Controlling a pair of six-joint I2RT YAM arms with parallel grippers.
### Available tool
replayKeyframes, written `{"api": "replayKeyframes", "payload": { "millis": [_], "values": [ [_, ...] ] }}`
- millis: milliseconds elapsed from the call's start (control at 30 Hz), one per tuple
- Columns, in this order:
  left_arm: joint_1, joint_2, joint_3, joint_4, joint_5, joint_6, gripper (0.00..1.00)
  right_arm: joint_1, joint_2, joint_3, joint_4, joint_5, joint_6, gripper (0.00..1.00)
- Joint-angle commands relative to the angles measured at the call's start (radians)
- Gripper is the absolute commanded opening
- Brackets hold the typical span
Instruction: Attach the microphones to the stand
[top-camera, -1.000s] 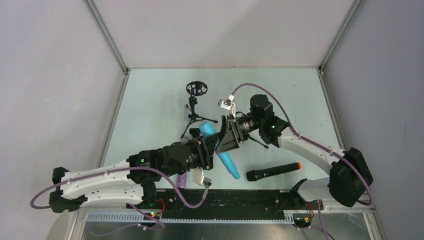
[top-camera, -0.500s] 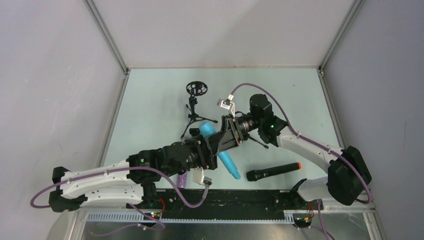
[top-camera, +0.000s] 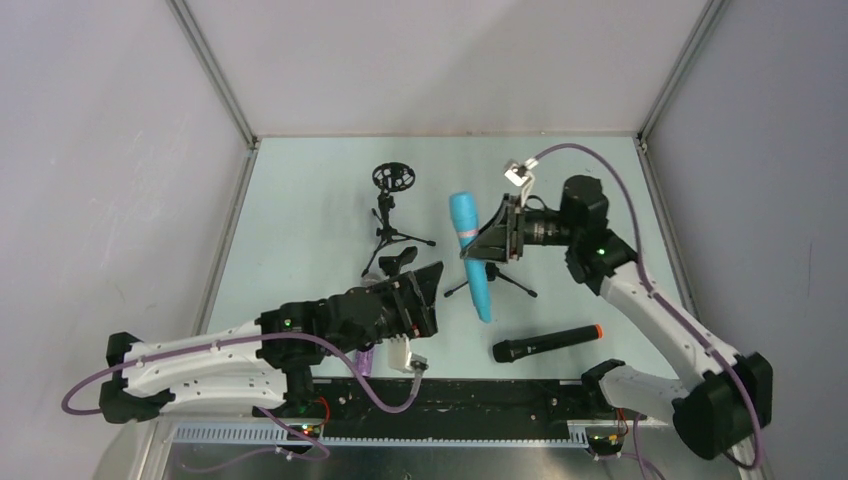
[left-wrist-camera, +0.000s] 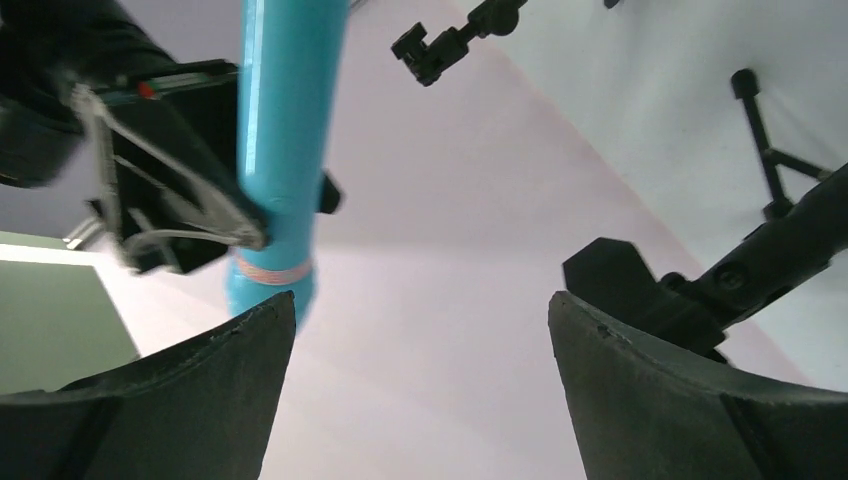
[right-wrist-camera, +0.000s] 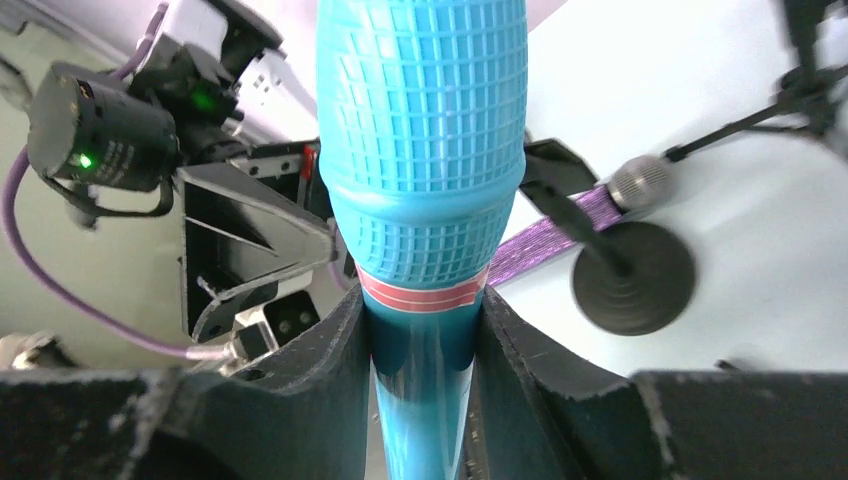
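My right gripper (top-camera: 474, 251) (right-wrist-camera: 422, 332) is shut on the light cyan-blue microphone (top-camera: 468, 240) (right-wrist-camera: 420, 150), just below its red band, and holds it off the table with its head toward the far wall. That microphone (left-wrist-camera: 285, 120) also shows at the upper left of the left wrist view. My left gripper (top-camera: 425, 288) (left-wrist-camera: 418, 305) stands open and empty to its left. The black microphone (top-camera: 545, 343) with an orange ring lies near the front. The purple microphone (top-camera: 364, 361) (right-wrist-camera: 560, 228) lies mostly hidden under my left arm. A stand (top-camera: 392, 180) with a round ring top stands at the back.
A second small black tripod (top-camera: 497, 282) sits under the held microphone. A black clip (top-camera: 398, 262) (left-wrist-camera: 640, 290) lies beside my left fingers. Metal frame walls enclose the green table (top-camera: 300, 220) on three sides.
My left gripper opened and let go of the cyan-blue microphone. The right arm carried it up and to the right, away from the left gripper.
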Motion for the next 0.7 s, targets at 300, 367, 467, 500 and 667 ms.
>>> {"api": "replayKeyframes", "payload": {
  "millis": [300,367,467,500,667],
  "values": [
    [-0.086,0.006,0.101,0.031,0.044,-0.857,0.98,-0.120,-0.224,0.040,-0.122,0.194,-0.097,0.00],
    [-0.087,0.017,0.140,0.031,0.065,-1.015,0.98,-0.129,-0.234,0.039,-0.124,0.201,-0.098,0.00],
    [-0.086,0.046,0.172,0.031,0.075,-1.258,0.98,-0.140,-0.250,0.033,-0.124,0.225,-0.102,0.00],
    [-0.087,0.054,0.190,0.030,0.070,-1.315,0.98,-0.142,-0.258,0.033,-0.124,0.230,-0.105,0.00],
    [-0.081,0.098,0.224,0.033,0.081,-1.562,0.98,-0.158,-0.290,0.032,-0.138,0.283,-0.127,0.00]
  ]
}}
